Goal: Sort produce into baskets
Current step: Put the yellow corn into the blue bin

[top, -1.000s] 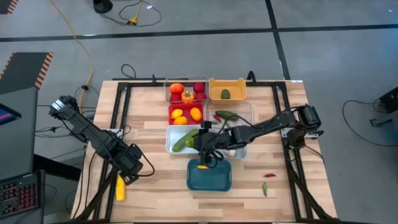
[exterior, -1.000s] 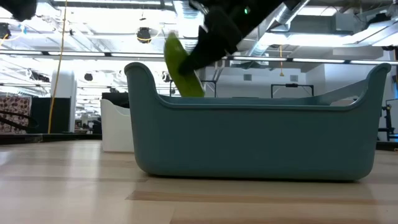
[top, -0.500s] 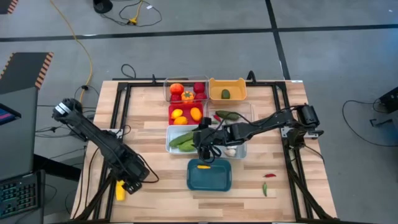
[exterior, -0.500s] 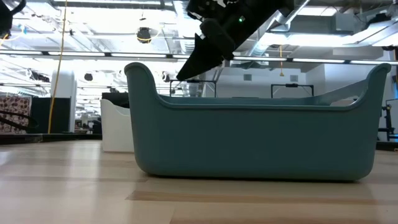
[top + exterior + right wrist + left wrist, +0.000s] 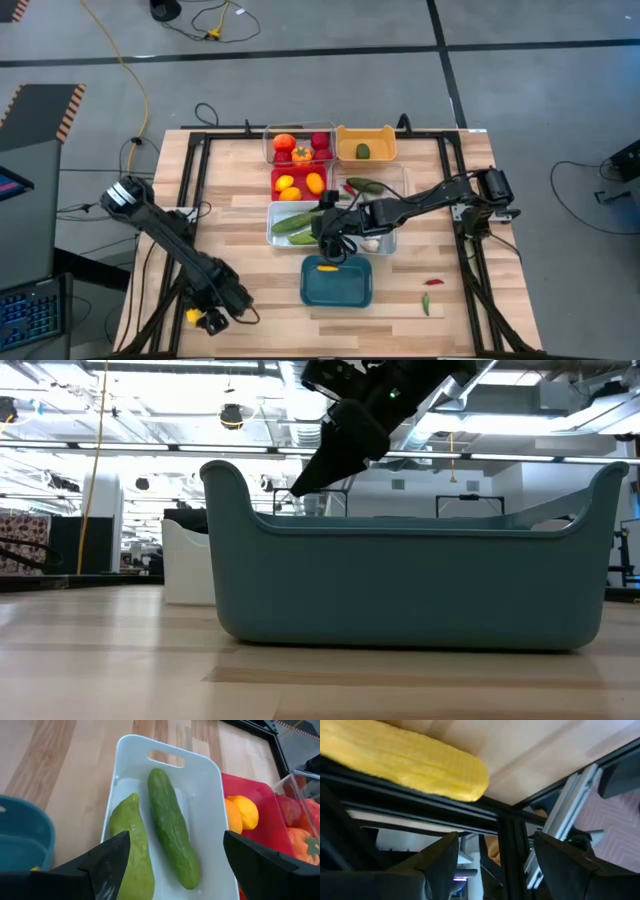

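- A green cucumber and a paler, tapered green item lie side by side in the white tray [image 5: 210, 785]; right end effector [image 5: 328, 228] hangs just above that tray with fingers spread and nothing between them. That drop looks done.
- Left end effector [image 5: 208, 318] sits at the near left corner of the worktop [image 5: 240, 200], well away from the white tray, right over the yellow corn [image 5: 405, 762]. Fingers are spread, not yet around the cob, which lies beyond their tips.
- Step in hand, as I read it: left arm picking the corn, right arm free for its next piece.
- Next move for the left: lower, close across the cob's width, lift, carry to the teal tray [image 5: 337, 283] just in front of the white tray, where a yellow piece [image 5: 326, 267] already lies.
- Risk: the cob lies close to the black frame rail [image 5: 470, 812] at the worktop edge, so there is little room for the fingers.
- Next for the right: red chili [image 5: 434, 282] and a small green piece [image 5: 426, 303] lie loose, right of the teal tray.
- Behind the white tray: red tray [image 5: 300, 182] with orange and yellow fruit, then a clear tray [image 5: 297, 147] with tomatoes and an orange tray [image 5: 365, 146] with one green item.
- Corn: elongated, rounded end, matt bumpy yellow surface.
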You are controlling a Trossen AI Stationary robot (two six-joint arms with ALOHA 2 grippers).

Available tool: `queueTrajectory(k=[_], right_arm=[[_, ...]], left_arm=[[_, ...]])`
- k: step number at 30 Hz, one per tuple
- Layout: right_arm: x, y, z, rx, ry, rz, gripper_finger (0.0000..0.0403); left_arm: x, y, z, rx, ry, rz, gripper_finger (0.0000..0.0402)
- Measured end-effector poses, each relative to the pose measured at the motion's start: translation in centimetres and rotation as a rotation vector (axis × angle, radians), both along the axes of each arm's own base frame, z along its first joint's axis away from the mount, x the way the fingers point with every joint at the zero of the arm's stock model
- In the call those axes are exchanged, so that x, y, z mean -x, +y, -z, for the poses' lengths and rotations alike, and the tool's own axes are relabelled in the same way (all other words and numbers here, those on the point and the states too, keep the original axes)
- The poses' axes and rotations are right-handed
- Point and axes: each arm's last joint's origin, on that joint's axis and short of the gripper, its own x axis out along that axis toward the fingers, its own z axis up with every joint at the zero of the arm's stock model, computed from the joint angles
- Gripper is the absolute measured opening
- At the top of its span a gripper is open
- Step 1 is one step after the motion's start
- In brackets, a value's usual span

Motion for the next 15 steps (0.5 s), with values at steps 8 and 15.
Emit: queueTrajectory(k=[8,15], right_arm=[[1.4,0.5,-1.3,0.061,0.057,-0.033,0.0347],[3.6,0.6,-4.9,0.052,0.001,-0.041,0.0347]], left_arm=[[0.0,-1.0,1.8,-0.084,0.054,-0.022,0.0245],[0.4,-1.6,2.7,-0.147,0.083,-0.032,0.0245]])
